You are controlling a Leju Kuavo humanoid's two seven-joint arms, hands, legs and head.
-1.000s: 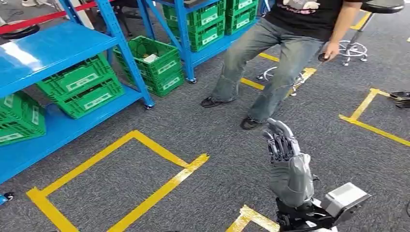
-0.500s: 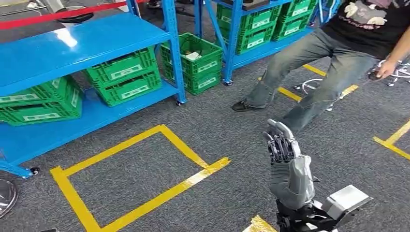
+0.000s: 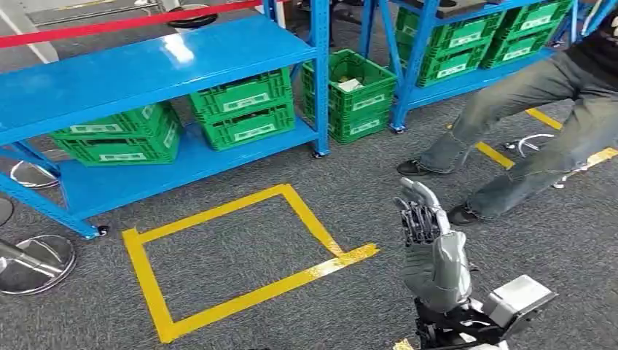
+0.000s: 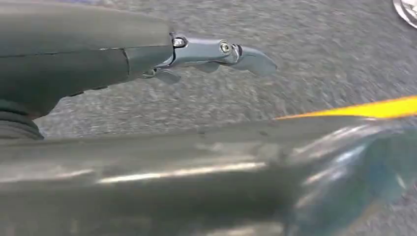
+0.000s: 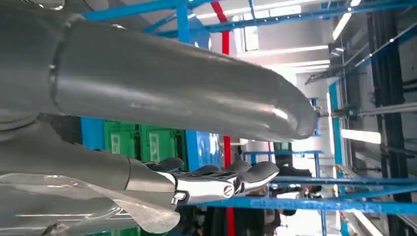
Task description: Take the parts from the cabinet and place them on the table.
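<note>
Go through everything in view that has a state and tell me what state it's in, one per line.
right robot hand: raised, fingers extended, holding nothing
left robot hand: fingers out over the carpet, holding nothing
green crate on floor: open-topped, something pale inside
green crates on lower shelf: stacked in twos
person: seated, legs stretched out

Open carpet [image 3: 240,251] ahead; blue rack [image 3: 146,65] and person's legs [image 3: 525,138] flank it.

A seated person's legs [image 3: 525,124], yellow floor tape [image 3: 240,248], grey carpet [image 3: 350,182].
</note>
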